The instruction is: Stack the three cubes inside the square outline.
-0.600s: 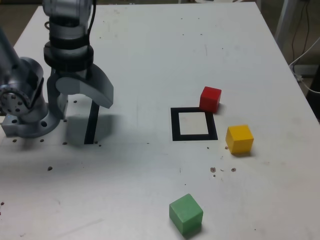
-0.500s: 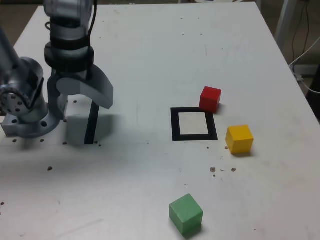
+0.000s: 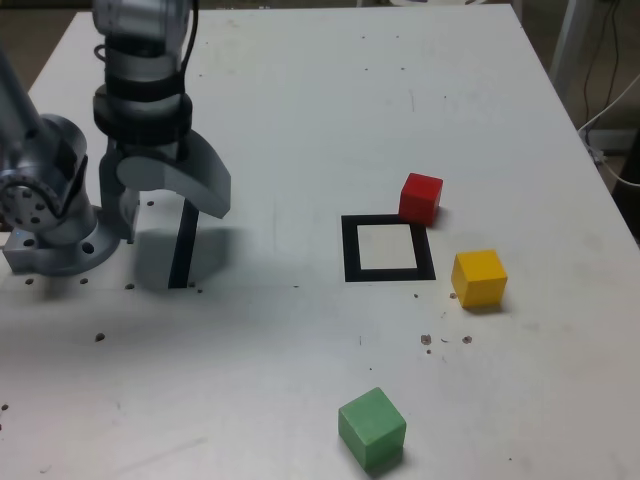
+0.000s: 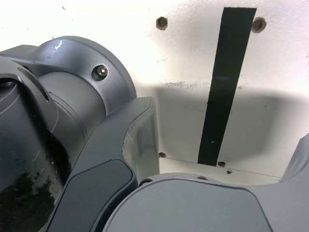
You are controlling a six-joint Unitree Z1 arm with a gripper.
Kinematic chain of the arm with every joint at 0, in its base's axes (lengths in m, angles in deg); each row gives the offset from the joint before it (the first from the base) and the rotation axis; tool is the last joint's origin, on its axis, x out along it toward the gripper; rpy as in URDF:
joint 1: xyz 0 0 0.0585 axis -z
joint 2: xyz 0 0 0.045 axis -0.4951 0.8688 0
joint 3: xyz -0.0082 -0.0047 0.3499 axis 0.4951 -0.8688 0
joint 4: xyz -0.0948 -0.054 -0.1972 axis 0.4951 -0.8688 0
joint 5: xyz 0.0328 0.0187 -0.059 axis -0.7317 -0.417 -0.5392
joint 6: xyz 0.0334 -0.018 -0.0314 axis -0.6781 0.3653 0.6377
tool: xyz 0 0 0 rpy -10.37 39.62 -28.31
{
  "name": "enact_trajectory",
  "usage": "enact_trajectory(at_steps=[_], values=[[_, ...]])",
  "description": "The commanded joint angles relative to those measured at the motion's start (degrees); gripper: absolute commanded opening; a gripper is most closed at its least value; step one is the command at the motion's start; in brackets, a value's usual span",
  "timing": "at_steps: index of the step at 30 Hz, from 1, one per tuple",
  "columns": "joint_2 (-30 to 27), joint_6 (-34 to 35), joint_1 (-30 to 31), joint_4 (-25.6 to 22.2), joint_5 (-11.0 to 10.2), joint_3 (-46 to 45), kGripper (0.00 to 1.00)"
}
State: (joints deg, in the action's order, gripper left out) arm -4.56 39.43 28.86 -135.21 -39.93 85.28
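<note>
In the exterior view the red cube [image 3: 421, 197] sits just off the far right corner of the square outline [image 3: 350, 250], whose pale centre is bare. The yellow cube [image 3: 479, 277] rests to the outline's right, and the green cube [image 3: 372, 428] lies near the table's front edge. My gripper [image 3: 165, 205] hangs far to the exterior view's left, well away from all three cubes. Its jaws are spread wide, open, with nothing between them. No cube or outline shows in the wrist view.
A straight black strip [image 3: 184, 245] lies on the table under the gripper, and the wrist view shows this strip [image 4: 222, 92] too. The arm's grey base [image 3: 45, 210] stands at the exterior view's left edge. Cables hang beyond the table's right side.
The gripper has edged slightly toward the exterior view's right. The cubes have not moved.
</note>
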Motion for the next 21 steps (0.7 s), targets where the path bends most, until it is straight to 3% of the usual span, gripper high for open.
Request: enact_trajectory(at_steps=[1,8,21], values=[[1.0,-0.2,-0.1,-0.3,-0.3,0.7,1.00],[5.5,-3.4,-0.1,-1.7,-0.6,6.1,1.00],[11.4,-10.2,-0.1,-10.6,-3.7,24.8,1.00]])
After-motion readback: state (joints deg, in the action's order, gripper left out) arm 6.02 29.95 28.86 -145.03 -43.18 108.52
